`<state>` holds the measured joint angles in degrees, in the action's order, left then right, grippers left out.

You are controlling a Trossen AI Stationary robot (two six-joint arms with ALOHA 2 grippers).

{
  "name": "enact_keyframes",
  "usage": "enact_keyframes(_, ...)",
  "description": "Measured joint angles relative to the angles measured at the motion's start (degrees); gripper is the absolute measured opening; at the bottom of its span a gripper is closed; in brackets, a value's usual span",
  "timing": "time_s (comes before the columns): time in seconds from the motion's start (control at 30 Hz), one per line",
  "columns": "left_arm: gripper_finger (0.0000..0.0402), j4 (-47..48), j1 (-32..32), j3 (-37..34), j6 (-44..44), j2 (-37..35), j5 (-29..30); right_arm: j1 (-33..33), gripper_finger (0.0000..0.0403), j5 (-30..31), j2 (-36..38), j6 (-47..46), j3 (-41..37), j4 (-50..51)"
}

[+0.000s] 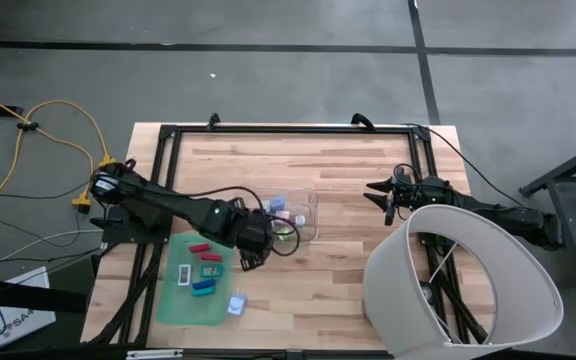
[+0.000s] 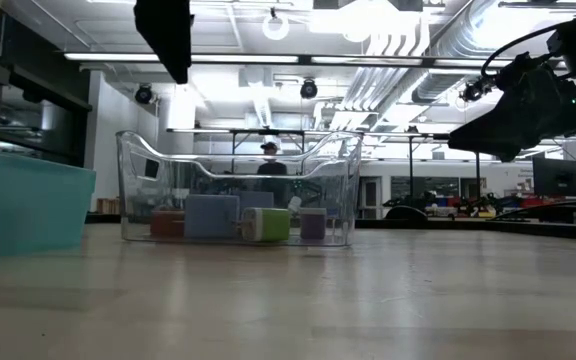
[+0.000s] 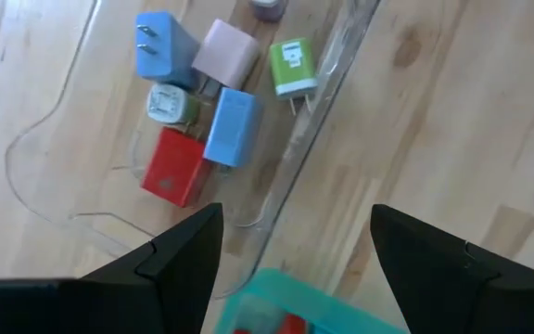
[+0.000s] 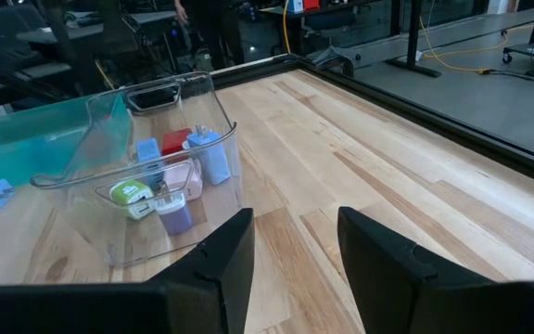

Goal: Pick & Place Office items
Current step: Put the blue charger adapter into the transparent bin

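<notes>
A pale wooden table [image 1: 348,215] filled the middle of the high view, set on a grey concrete floor, with a big white lamp shade [image 1: 468,280] crowding the lower right of the frame. A high-walled green tub stood at the lower left of the table, and a clear bin [image 1: 306,215] stood near its centre.

The left gripper [image 1: 251,250] moved just beside the bin's lower-left corner, over the tub's upper right edge. Its jaws stood wide apart with nothing between them, as the left wrist view showed. Likely it was moving between picks, placed to reach either tub or bin.

Some office items [image 3: 202,121] were already in the bin: blue, pink, green, red and whitish plug-like blocks clustered together. More items [image 1: 204,270] waited in the tub, red, teal and blue, with a pale blue one [image 1: 236,305] at the tub's lower right edge. The task looked partly done.

The right gripper [image 1: 383,197] waited at the table's upper right, well apart from the bin, jaws parted and empty.
</notes>
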<state>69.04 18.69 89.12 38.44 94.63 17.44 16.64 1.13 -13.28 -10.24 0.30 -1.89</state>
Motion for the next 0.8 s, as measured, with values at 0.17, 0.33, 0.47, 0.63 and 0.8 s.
enact_keyframes(0.17, 0.0266, -1.0, 1.7, 0.0, 1.0, 0.0, -0.9, 0.0, 0.0144, 0.0, 0.0, 0.0, 0.0, 0.0)
enact_keyframes(0.33, 0.0266, -2.1, 4.1, 0.0, 1.1, 0.0, -1.5, 0.0, 0.0144, 0.0, 0.0, 0.0, 0.0, 0.0)
enact_keyframes(0.47, 0.0266, -2.3, 5.1, 0.0, 3.0, 0.0, -1.5, 0.0, 0.0144, 0.0, 0.0, 0.0, 0.0, 0.0)
enact_keyframes(0.63, 0.0266, -2.8, 5.3, 0.0, 0.5, 0.0, -3.0, 0.0, 0.0144, 0.0, 0.0, 0.0, 0.0, 0.0)
enact_keyframes(0.8, 0.0266, -5.5, 6.5, -0.1, 1.1, 1.1, -7.6, 0.0, 0.0144, 0.0, 0.0, 0.0, 0.0, 0.0)
